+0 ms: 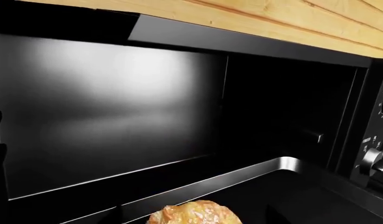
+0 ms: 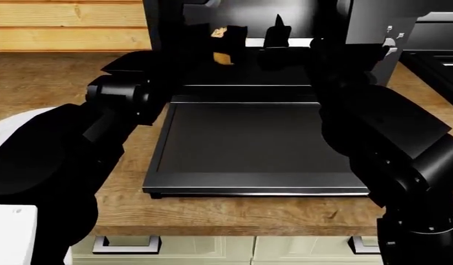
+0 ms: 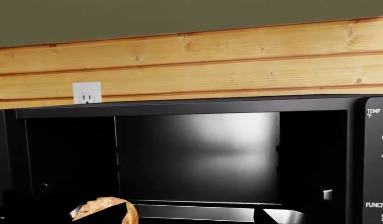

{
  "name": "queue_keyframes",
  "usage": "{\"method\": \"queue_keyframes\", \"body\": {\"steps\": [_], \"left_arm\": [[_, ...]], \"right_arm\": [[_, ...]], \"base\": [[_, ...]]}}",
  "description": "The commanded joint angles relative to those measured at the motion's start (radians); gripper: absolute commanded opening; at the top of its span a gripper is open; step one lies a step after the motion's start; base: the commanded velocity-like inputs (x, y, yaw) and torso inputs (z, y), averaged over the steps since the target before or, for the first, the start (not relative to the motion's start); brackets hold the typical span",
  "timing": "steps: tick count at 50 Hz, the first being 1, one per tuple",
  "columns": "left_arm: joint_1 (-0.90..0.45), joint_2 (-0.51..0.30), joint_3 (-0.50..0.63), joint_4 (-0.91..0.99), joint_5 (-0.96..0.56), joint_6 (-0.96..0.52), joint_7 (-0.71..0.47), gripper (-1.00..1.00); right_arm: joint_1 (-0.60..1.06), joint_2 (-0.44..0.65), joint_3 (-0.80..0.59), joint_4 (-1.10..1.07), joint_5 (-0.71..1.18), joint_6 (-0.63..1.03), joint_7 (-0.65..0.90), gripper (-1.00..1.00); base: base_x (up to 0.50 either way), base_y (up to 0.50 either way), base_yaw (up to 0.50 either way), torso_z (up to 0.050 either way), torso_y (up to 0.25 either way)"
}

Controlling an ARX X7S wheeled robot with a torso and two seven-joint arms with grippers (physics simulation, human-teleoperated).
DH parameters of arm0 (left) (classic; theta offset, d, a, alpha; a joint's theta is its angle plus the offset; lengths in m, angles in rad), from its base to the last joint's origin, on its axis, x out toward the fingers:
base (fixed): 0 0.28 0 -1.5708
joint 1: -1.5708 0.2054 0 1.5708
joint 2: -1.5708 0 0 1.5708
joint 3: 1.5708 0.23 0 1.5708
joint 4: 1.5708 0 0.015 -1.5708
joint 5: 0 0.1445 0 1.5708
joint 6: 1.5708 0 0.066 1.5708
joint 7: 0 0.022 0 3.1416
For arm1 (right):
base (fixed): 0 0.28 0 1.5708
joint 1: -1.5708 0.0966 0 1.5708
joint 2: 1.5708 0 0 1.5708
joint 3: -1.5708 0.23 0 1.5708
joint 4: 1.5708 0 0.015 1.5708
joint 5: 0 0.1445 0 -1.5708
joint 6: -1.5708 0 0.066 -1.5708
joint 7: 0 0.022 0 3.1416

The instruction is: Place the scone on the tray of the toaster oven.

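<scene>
The toaster oven (image 2: 248,16) stands open at the back of the counter, with its flat door (image 2: 245,143) folded down toward me. My left gripper (image 2: 222,45) reaches into the opening and is shut on the golden scone (image 2: 220,33). In the left wrist view the scone (image 1: 194,213) hangs over the black tray with a silvery rim (image 1: 241,179). The right wrist view shows the scone (image 3: 104,207) at the cavity's left, above the tray rim (image 3: 198,212). My right gripper (image 2: 274,41) hovers at the opening just right of the scone; its jaws are too dark to read.
Silver knobs (image 1: 378,158) run down the oven's right side. A white plate (image 2: 12,124) lies on the wooden counter behind my left arm. A large black range (image 2: 440,61) stands at the right. A wood-plank wall with an outlet (image 3: 87,92) is behind the oven.
</scene>
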Motion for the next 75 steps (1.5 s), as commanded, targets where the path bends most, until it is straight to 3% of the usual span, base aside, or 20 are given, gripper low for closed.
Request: {"method": "queue_keyframes", "body": {"steps": [1, 16, 43, 75], "left_arm": [[0.0, 0.0, -0.001, 0.0, -0.01, 0.005, 0.003, 1.0], [0.003, 0.0, 0.004, 0.001, -0.004, 0.03, -0.008, 1.0], [-0.004, 0.0, -0.003, 0.0, -0.003, -0.02, -0.137, 1.0], [0.014, 0.0, 0.002, 0.002, -0.044, 0.1, -0.009, 1.0]], "right_arm": [[-0.002, 0.003, 0.002, -0.004, 0.006, -0.002, 0.004, 1.0], [-0.005, 0.006, 0.013, -0.051, 0.038, 0.019, 0.026, 1.0], [0.007, 0.007, 0.028, -0.118, 0.096, 0.048, 0.051, 1.0], [-0.007, 0.008, 0.022, -0.102, 0.1, 0.024, 0.047, 1.0]], "base": [[0.0, 0.0, 0.0, 0.0, 0.0], [0.0, 0.0, 0.0, 0.0, 0.0], [0.0, 0.0, 0.0, 0.0, 0.0], [0.0, 0.0, 0.0, 0.0, 0.0]]}}
